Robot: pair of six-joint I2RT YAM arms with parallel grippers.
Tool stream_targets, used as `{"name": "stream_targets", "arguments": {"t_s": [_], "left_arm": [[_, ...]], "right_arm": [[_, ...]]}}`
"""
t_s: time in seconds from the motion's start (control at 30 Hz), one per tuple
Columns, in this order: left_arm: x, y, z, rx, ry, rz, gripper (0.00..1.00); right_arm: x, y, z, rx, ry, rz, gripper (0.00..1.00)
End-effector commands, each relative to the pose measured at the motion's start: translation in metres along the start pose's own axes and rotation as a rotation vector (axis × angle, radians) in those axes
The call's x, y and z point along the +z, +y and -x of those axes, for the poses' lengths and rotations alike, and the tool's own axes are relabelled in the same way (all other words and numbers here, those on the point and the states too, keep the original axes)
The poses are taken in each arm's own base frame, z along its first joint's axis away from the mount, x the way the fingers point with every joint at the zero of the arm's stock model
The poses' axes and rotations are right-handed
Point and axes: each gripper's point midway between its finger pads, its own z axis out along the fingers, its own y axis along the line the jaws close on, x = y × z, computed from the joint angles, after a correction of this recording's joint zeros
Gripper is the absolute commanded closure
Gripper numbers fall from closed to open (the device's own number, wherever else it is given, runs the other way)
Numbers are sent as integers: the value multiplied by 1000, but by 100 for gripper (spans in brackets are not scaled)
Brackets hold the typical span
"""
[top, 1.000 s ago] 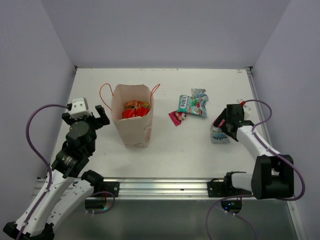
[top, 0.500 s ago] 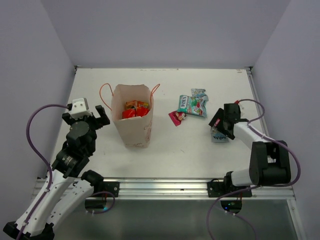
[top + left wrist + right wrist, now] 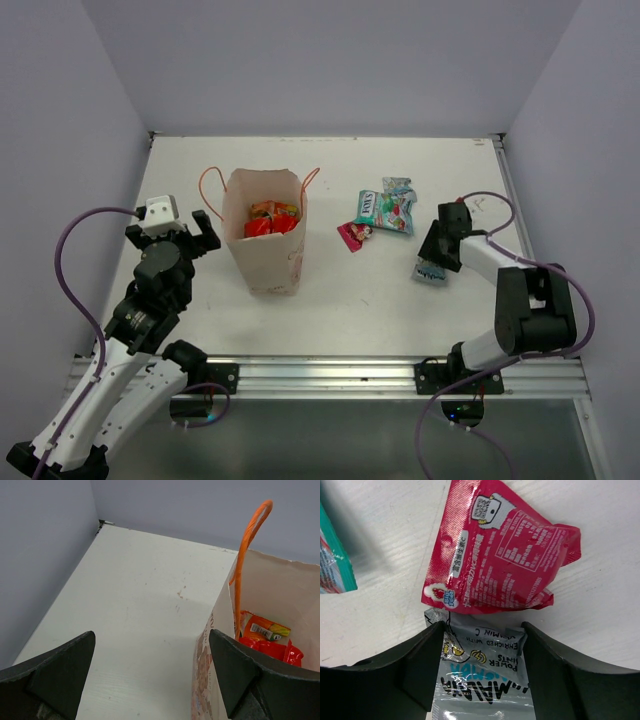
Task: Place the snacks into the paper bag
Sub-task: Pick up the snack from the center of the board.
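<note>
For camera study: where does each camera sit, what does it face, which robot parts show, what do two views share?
Top external: above and behind, facing down at the table; both arms show.
Left wrist: on the left arm, facing the paper bag; open left gripper shows.
Right wrist: on the right arm, over a silver packet between the right gripper's fingers.
Top and left wrist share the paper bag.

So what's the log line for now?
left pincer: open, beside paper bag | right pincer: closing on silver packet | red packets: in bag
</note>
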Motion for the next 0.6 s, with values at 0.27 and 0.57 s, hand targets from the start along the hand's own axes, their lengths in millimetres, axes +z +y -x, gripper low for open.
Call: {"name": "stream_targets", "arguments": {"t_s": [0.27, 0.57], "left_arm": [[2, -3, 10, -42, -41, -5, 0], [1, -3, 12, -46, -46, -6, 0]], "right_arm": [[-21, 32, -27, -131, 44, 45, 67], [-75, 65, -6, -185, -66, 184, 100]]}}
